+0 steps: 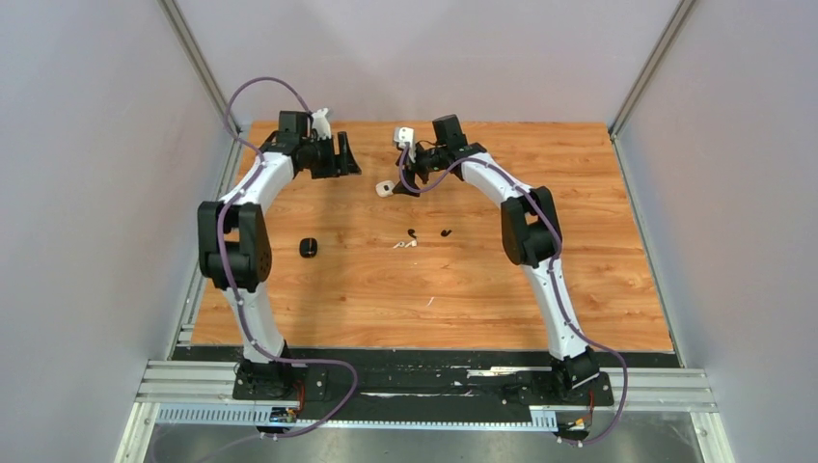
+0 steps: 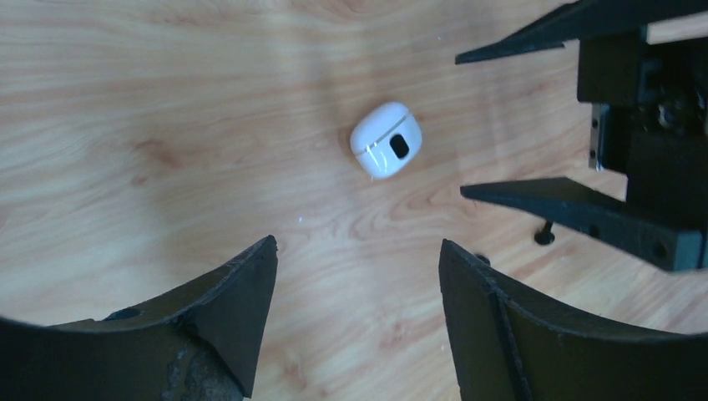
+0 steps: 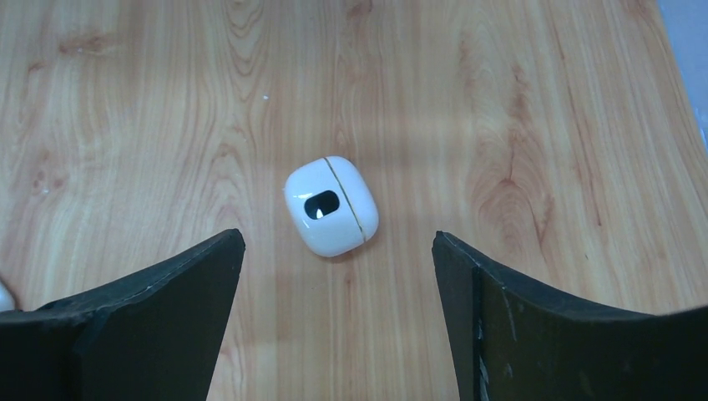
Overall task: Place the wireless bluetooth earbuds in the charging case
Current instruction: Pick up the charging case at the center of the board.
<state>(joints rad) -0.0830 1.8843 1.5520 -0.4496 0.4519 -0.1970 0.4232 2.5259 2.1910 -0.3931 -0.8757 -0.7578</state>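
- Hovering my right gripper over the white case, jaws apart and empty; I'd square to its sides before closing.
- Left gripper, also apart, hangs near the case.

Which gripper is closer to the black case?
Left. The left gripper hangs beyond the black case, slightly to its right; the right gripper is farther right, by the white case.

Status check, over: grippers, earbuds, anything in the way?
Left gripper open, empty. Right gripper open, over the white case. Earbuds loose on the table, nearer the bases. Case lid shut: that's the block.
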